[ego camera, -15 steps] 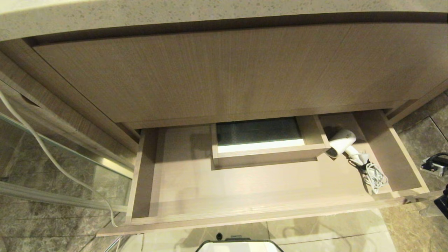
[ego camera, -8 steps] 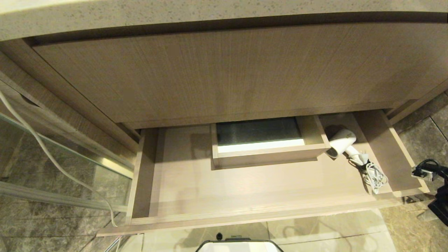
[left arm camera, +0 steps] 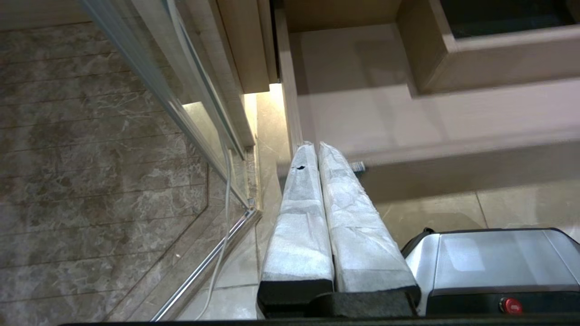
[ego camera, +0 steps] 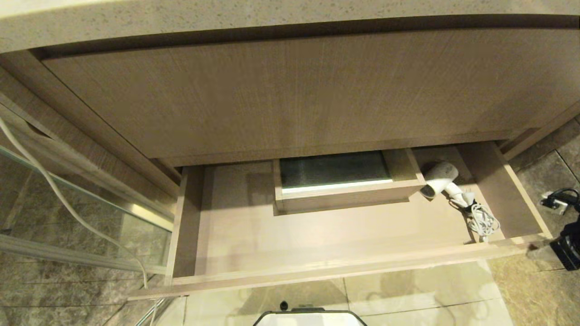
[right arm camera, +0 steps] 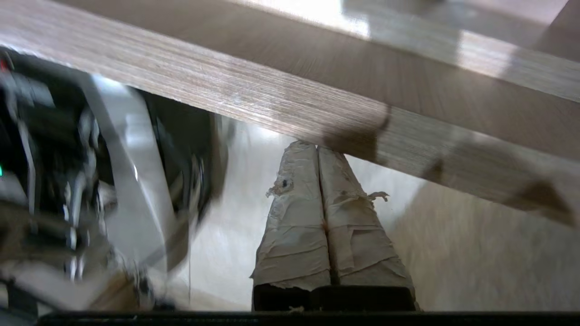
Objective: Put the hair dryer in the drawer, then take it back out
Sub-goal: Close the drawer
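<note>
Lying on its side in the right-hand part of the drawer (ego camera: 317,244), the hair dryer (ego camera: 438,180) rested on the floor panel just beside the boxed cut-out (ego camera: 337,192), grille end toward the box wall and handle angled toward the front strip; its bundled cord (ego camera: 484,222) sat coiled near the front right corner, loose, presumably dropped there with the dryer. Placement looked complete, so the first half of the task read as done and retrieval as pending. Right hand (right arm camera: 317,149): both fingers pressed together, nothing between them, tips under the edge of the drawer's strip front, likely bearing on it; contact could not be confirmed because the wrist view was smeared. Left hand (left arm camera: 317,147): closed and empty too, parked low near the drawer's left front corner. Materials: drawer in light-brown matte wood-grain laminate, shallow and very wide; dryer body smooth white plastic, stubby round barrel; fingers wrapped in creased, fraying pale tape; floor (ego camera: 408,294) of glossy pale tile.
</note>
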